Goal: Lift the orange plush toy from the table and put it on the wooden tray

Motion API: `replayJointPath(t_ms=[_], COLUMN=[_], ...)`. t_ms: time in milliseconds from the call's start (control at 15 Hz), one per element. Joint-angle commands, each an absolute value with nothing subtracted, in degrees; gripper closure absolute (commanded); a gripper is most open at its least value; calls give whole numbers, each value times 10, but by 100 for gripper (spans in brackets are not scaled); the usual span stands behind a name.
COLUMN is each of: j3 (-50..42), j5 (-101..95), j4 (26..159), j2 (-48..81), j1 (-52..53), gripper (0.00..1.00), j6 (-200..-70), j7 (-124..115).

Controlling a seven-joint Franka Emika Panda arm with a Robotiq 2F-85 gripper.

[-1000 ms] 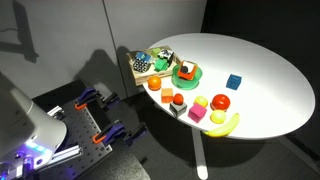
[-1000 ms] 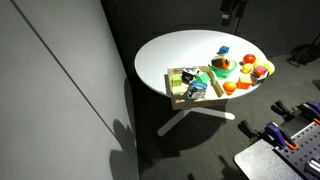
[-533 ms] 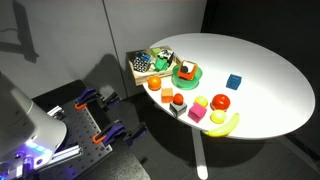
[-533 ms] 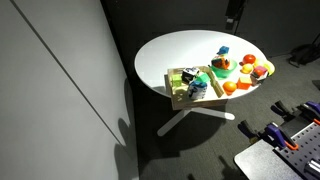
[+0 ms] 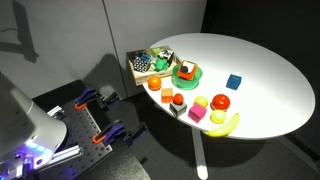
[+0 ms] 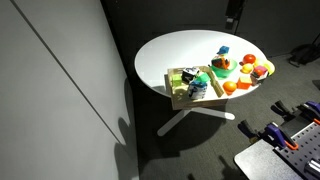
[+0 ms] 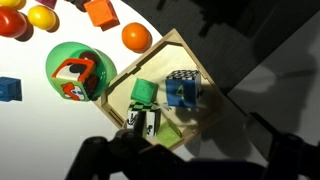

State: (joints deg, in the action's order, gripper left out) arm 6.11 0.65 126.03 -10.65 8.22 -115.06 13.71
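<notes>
In the wrist view the gripper (image 7: 190,168) is hanging over the wooden tray (image 7: 168,58), its dark fingers showing spread apart along the bottom edge and gripping nothing. The orange plush toy (image 7: 136,37) is sitting on the white table (image 7: 40,130) at top centre, just beside the tray's upper-left rim.

Inspection finds a round white table (image 5: 265,60) carrying a round green plate (image 5: 193,77) with a red-and-white toy (image 7: 70,80) resting on it, and a small blue cube (image 5: 233,82) lying apart from the plate. Near the table's edge are grouped a red apple (image 5: 221,101), a yellow banana (image 5: 224,124), a pink block (image 5: 197,115) and an orange-and-red block-like toy (image 5: 177,99). Beside the table stands a grey workbench (image 5: 75,128) bearing blue-and-orange clamps (image 5: 90,98)
</notes>
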Motion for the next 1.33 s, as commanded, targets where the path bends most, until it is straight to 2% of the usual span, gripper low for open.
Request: replayJointPath(t_ms=[0,800,1267], j3=[57,17,-1], j5=[6,0,-1], j4=[1261,1267,1318], j2=[-104,-53,-43], j1=[78,30,3], gripper=[0,0,0], j6=[-1152,-1224,-1289], j7=[141,118,63])
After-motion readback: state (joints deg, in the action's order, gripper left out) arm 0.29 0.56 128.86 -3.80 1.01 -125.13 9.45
